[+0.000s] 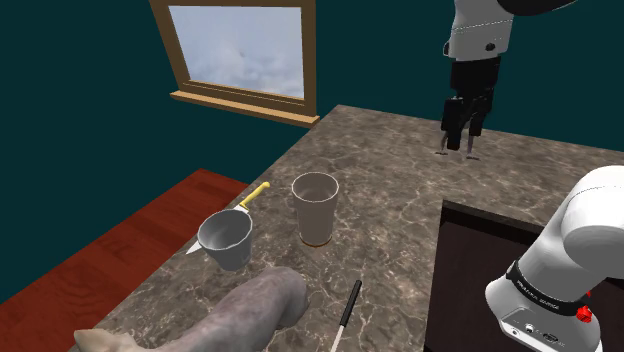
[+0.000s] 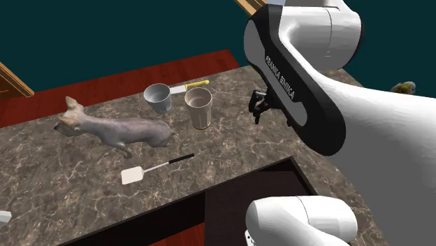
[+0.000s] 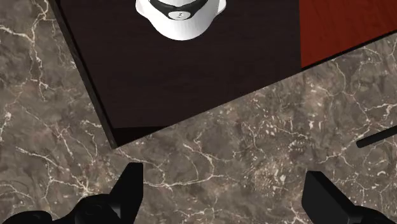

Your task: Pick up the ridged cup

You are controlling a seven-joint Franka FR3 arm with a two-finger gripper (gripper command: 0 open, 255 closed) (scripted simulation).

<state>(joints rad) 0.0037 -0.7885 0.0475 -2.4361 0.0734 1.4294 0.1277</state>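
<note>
Reaching the ridged cup point(image 1: 315, 208) well means carrying the gripper point(image 1: 460, 138) across the stone counter point(image 1: 400, 190). The gripper hangs with its fingers apart, well away from the cup. I take the taller pale cup for the ridged one; it stands upright just beside a grey cup point(image 1: 225, 238). Coming in from the side at mid-height seems safest, with the jaws straddling it clear of that neighbour.

The white arm point(image 2: 363, 119) has a black strip point(image 2: 293, 77) on its side. White letters on the strip say "FRANKA EMIKA". In the shoulder view, a black ring point(image 1: 545, 292) low on the arm has tiny white letters too. They are too small to read.
</note>
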